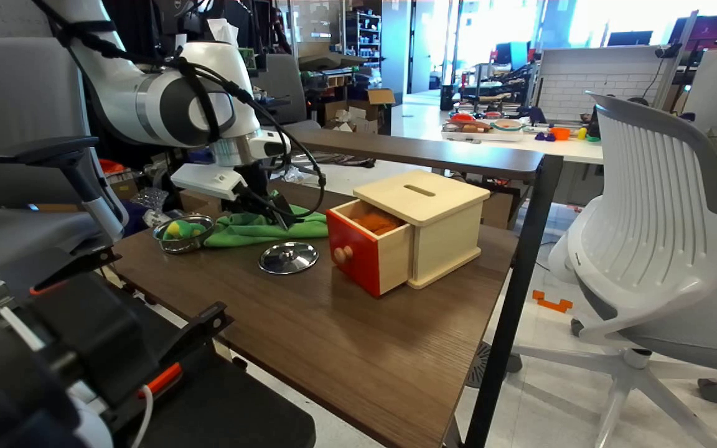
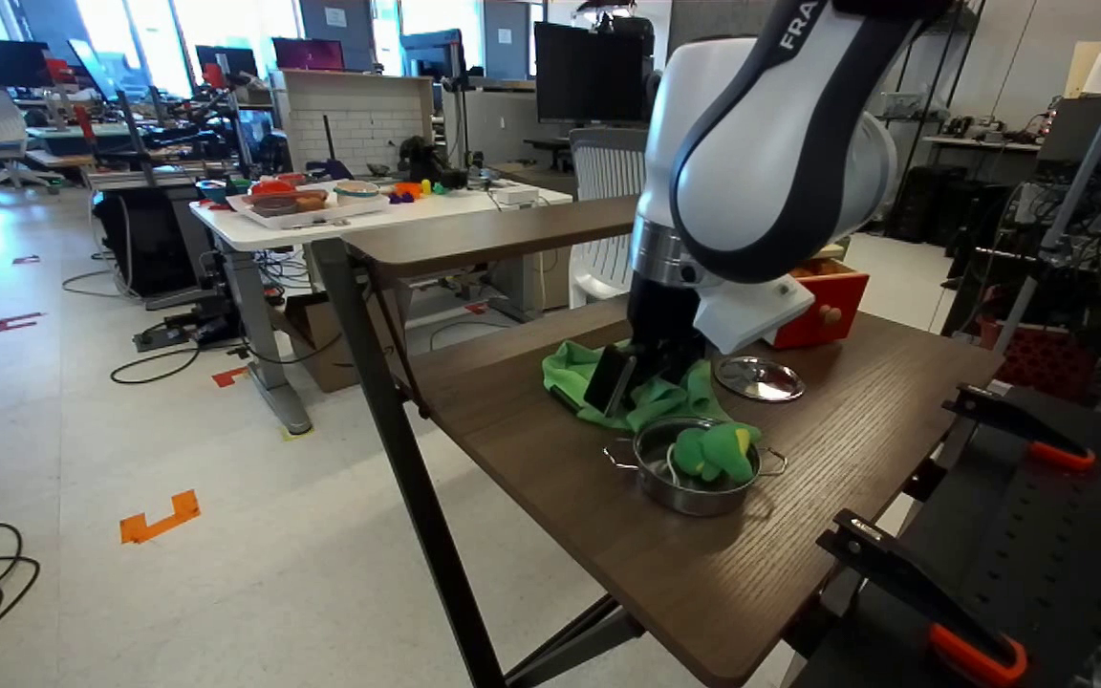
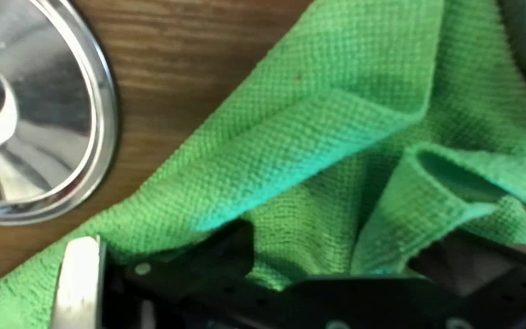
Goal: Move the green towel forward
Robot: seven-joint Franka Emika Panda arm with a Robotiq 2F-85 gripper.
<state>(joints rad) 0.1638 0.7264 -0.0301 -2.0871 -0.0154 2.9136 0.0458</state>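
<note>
The green towel (image 1: 249, 230) lies crumpled on the brown table, between the metal pot and the wooden box. It also shows in an exterior view (image 2: 670, 403) and fills much of the wrist view (image 3: 290, 123), with folds standing up. My gripper (image 2: 651, 377) points down at the towel, low among its folds. In the wrist view the gripper (image 3: 306, 274) has its fingers spread wide, with towel cloth between them. Its left finger shows a bright metal edge over the towel. The right fingertip is hard to make out. Whether the fingertips touch the table is hidden.
A metal pot (image 2: 694, 499) holding a green and yellow toy (image 2: 718, 449) stands against the towel. A shiny lid (image 1: 288, 257) lies beside it. A wooden box (image 1: 449, 214) has its red drawer (image 1: 358, 261) pulled out. A raised shelf (image 1: 421, 152) runs along the table.
</note>
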